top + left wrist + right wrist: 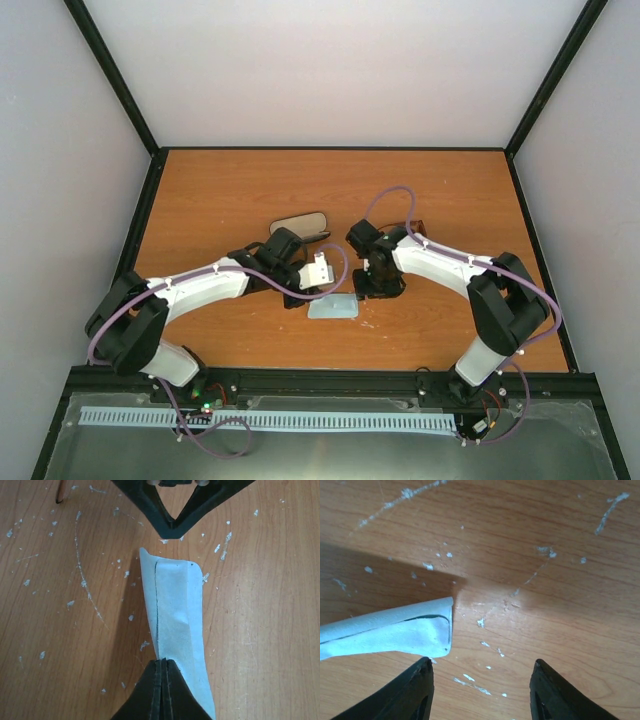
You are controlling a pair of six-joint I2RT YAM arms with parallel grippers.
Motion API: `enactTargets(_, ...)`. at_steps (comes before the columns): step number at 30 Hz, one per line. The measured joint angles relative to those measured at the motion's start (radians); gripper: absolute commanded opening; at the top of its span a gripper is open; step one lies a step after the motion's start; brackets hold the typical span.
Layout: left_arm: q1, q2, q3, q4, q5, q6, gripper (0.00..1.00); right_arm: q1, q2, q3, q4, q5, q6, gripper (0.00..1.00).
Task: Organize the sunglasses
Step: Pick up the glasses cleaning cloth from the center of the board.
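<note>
Across the wooden table (220,200), little of the tidying looks finished. Both arms reach in over the middle of the board and meet near its centre.

Just behind the left arm's wrist lies the black glasses case (297,227). It seems to lie open, its pale lining showing, and from above nothing can be seen inside it.

Nearer the bases, between the two wrists, sits the pale blue cloth (333,307). In the left wrist view it is doubled over on itself, with a fold line running along its length. The left gripper (161,665) has its fingers pressed together on the near end of it. The right gripper (482,662) stands with its fingers spread wide and holding nothing, low over bare wood just beside the cloth's other end.

The sunglasses (417,226) show only as a small reddish-brown shape at the far side of the right arm, mostly hidden by it. They are apart from the case and from both grippers.

By my reading the work is at an early stage. The cloth is being folded or carried, and is perhaps half dealt with. What remains is to settle the cloth, put the sunglasses into the case, and close the lid.
</note>
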Motion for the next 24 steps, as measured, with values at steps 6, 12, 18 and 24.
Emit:
enactTargets(6,0.000,-0.003,-0.026,0.015,-0.010,0.012,0.01,-0.040,0.000,-0.001,0.055,-0.041,0.007,0.54)
enactTargets(12,0.000,0.016,-0.123,0.035,-0.048,0.050,0.01,-0.078,0.066,0.012,0.080,-0.071,0.000,0.50)
enactTargets(18,0.000,0.027,-0.147,0.055,-0.074,0.066,0.01,-0.073,0.139,0.048,0.082,-0.108,-0.027,0.52)
enactTargets(24,0.000,0.027,-0.147,0.079,-0.086,0.069,0.01,-0.062,0.142,0.054,0.114,-0.130,-0.062,0.53)
